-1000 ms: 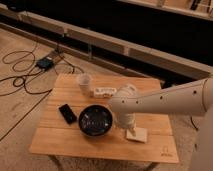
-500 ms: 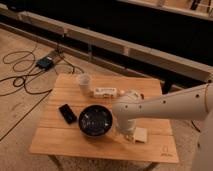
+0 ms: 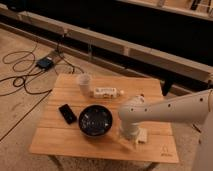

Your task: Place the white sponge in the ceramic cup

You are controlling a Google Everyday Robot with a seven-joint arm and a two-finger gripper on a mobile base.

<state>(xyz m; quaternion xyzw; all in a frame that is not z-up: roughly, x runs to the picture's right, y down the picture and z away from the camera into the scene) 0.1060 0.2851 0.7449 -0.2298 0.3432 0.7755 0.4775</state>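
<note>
The white sponge [image 3: 142,136] lies flat near the table's front right, partly covered by my arm. My gripper [image 3: 129,136] points down at the table right beside the sponge's left side, under the bulky white wrist. The ceramic cup [image 3: 85,82], pale and tapered, stands upright at the back left of the table, far from the gripper.
A wide dark glossy bowl [image 3: 95,120] sits just left of the gripper. A black phone [image 3: 66,113] lies left of the bowl. A long white labelled bottle [image 3: 105,92] lies beside the cup. The wooden table [image 3: 60,142] stands on a floor with cables [image 3: 20,80].
My arm has lowered and shifted slightly right over the sponge, which now shows less than before. The cup, bowl, phone and bottle have not moved.
</note>
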